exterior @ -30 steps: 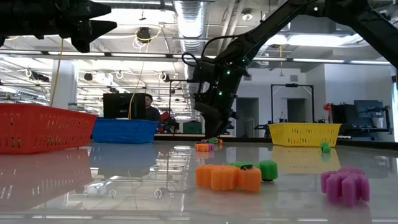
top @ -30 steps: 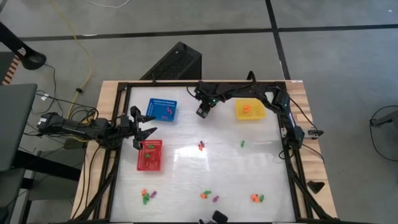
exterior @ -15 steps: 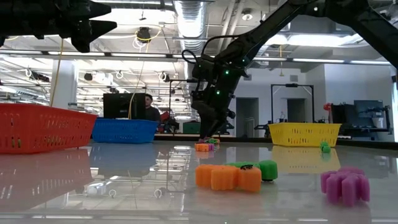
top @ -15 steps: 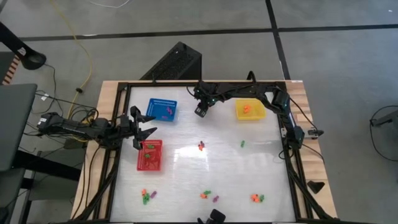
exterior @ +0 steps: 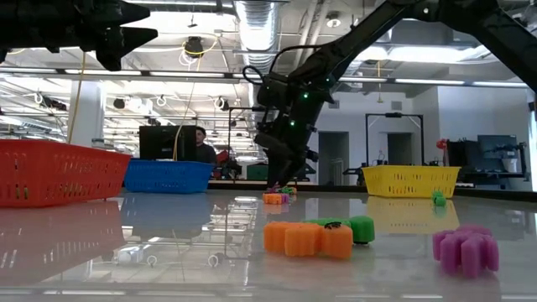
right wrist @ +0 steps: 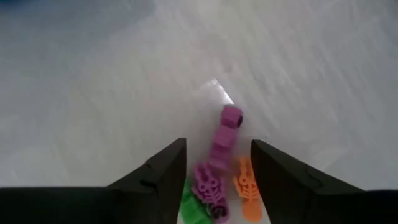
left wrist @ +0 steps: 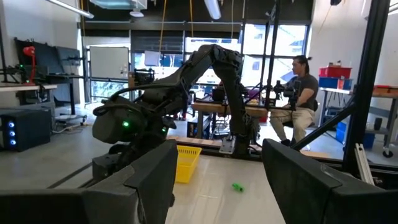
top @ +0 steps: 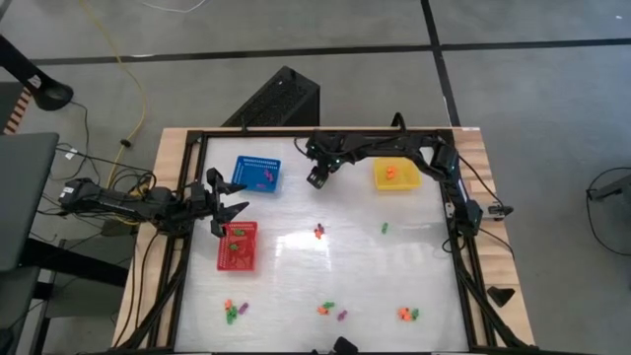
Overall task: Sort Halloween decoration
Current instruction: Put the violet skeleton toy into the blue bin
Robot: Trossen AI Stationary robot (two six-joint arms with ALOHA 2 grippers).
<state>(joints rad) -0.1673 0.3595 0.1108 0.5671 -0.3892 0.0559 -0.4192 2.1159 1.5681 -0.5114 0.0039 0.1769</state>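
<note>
High view, near to far: trinkets scattered along the near edge at 7 o'clock, more at 6 and 5. Mid-table cluster of purple and orange pieces, lone green one at 3 o'clock of it. Red basket at 9 o'clock holds green bits; left gripper hangs over its far edge, fingers spread wide, empty. Right gripper sits at 12 o'clock from the cluster, between blue basket and yellow basket, jaws parted, nothing held.
</note>
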